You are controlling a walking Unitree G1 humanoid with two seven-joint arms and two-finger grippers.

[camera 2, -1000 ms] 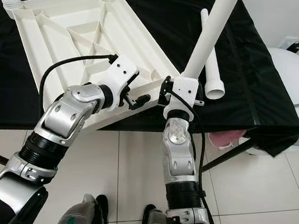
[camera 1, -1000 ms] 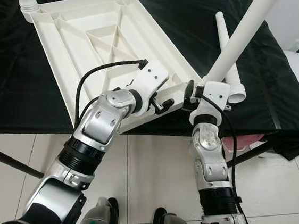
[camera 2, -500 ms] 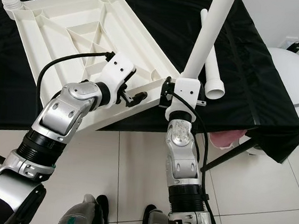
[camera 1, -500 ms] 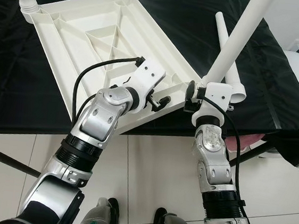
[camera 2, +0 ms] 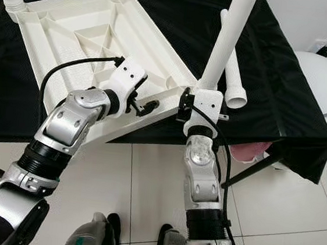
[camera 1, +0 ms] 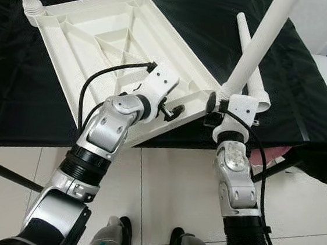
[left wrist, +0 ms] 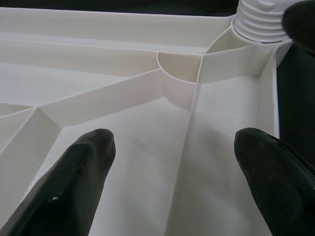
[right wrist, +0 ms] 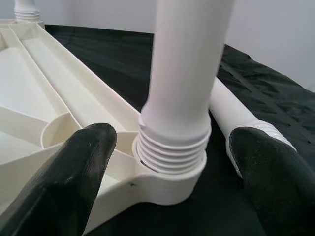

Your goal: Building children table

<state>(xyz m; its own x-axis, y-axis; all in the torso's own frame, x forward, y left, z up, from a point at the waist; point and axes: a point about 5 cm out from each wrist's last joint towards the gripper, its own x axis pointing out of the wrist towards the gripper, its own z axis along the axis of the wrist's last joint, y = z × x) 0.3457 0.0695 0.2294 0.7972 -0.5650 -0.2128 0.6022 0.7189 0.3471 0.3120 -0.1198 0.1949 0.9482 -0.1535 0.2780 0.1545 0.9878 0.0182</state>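
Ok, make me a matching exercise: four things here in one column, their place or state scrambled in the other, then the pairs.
1. loose leg
2. threaded leg
3. left end effector
4. tabletop

A. upside down, ribs showing
B. lying flat on the black cloth
C. standing in a corner socket
D. open over the ribbed underside

Pairs: 1-B, 2-C, 3-D, 4-A

Silver-shelled arms with black ribbed joints, white wrist housings, looping black cables; left gripper and right gripper carry matte black fingers.
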